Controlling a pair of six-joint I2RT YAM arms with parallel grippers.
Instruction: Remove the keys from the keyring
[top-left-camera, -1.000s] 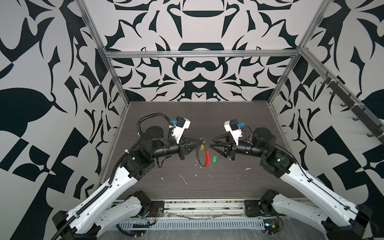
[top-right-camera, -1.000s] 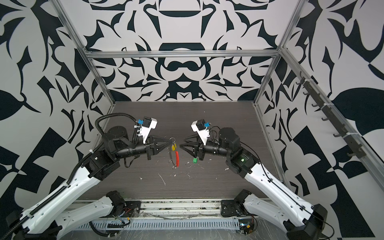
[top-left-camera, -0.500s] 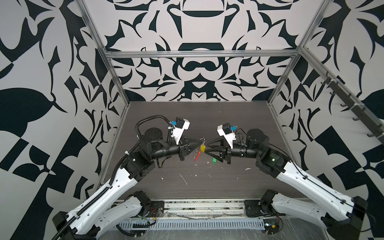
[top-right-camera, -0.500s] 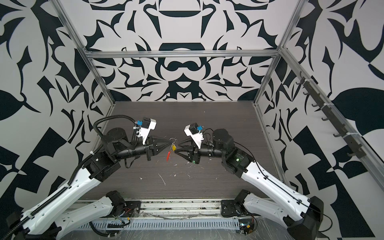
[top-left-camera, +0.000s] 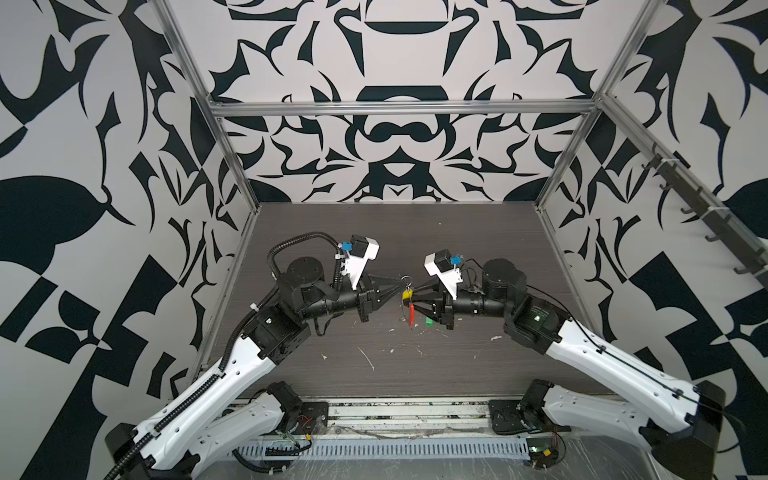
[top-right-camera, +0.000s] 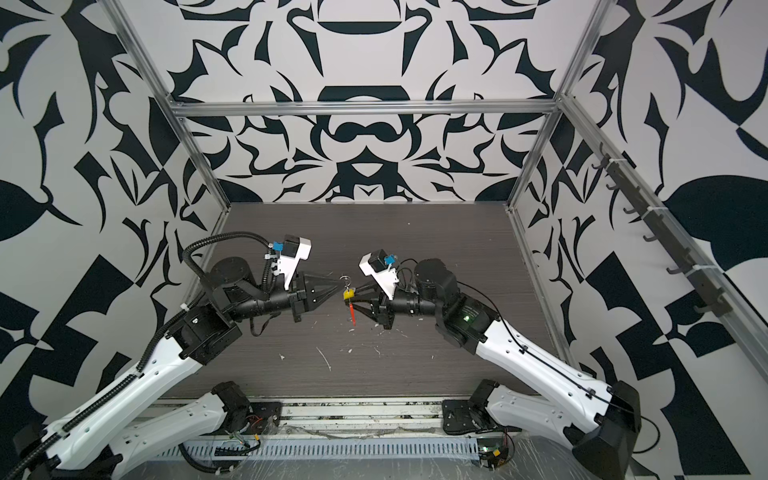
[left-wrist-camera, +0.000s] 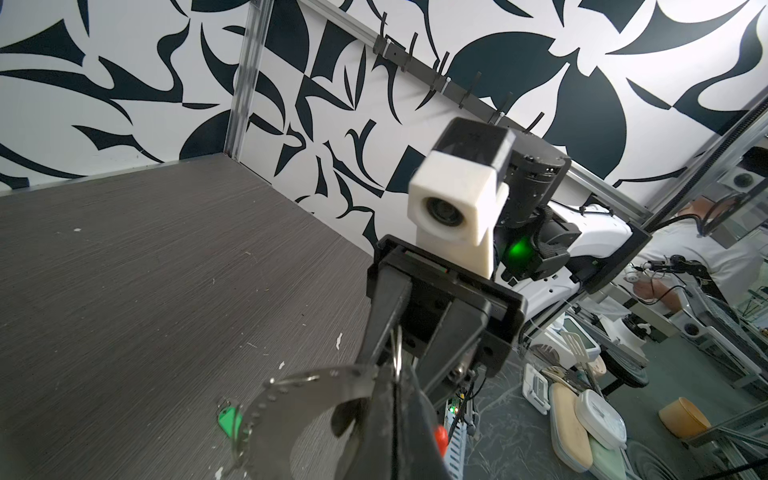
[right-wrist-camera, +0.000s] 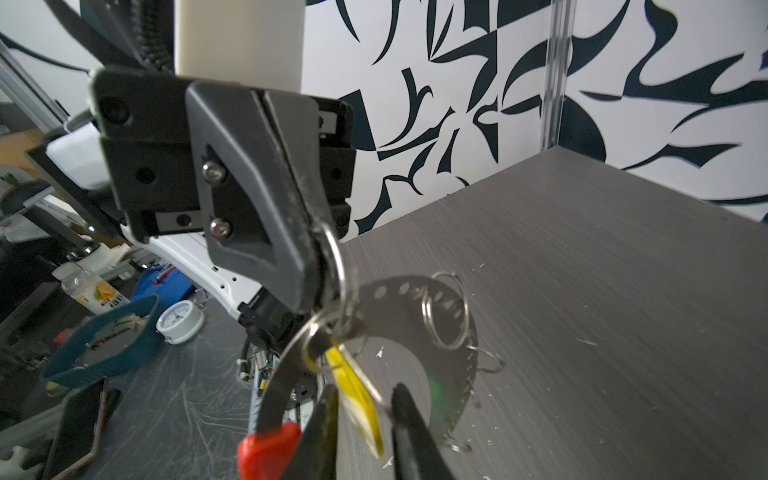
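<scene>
My left gripper (top-left-camera: 400, 286) (top-right-camera: 340, 286) is shut on the keyring (top-left-camera: 405, 278) (right-wrist-camera: 338, 270), a thin silver ring held above the table. From the ring hangs a curved pale perforated strip (right-wrist-camera: 415, 316) (left-wrist-camera: 299, 395) with a red end (top-left-camera: 411, 313) (top-right-camera: 353, 316). The yellow key (top-left-camera: 407, 294) (right-wrist-camera: 357, 399) also hangs from it. My right gripper (top-left-camera: 415, 297) (right-wrist-camera: 363, 411) faces the left one, its jaws narrowly open around the yellow key, and a slim gap still shows beside the tag. The green key (top-left-camera: 429, 321) (left-wrist-camera: 227, 419) lies loose on the table under the right gripper.
Several small spare rings (right-wrist-camera: 444, 316) hang from the strip's holes. White scraps (top-left-camera: 368, 357) lie scattered over the dark table (top-left-camera: 415, 232). Patterned walls stand on three sides, with a rail of hooks (top-left-camera: 685, 199) on the right wall.
My right gripper has moved left up to the ring and narrowed its jaws around the yellow key. The left gripper has kept its hold, and the red-ended strip has swung.
</scene>
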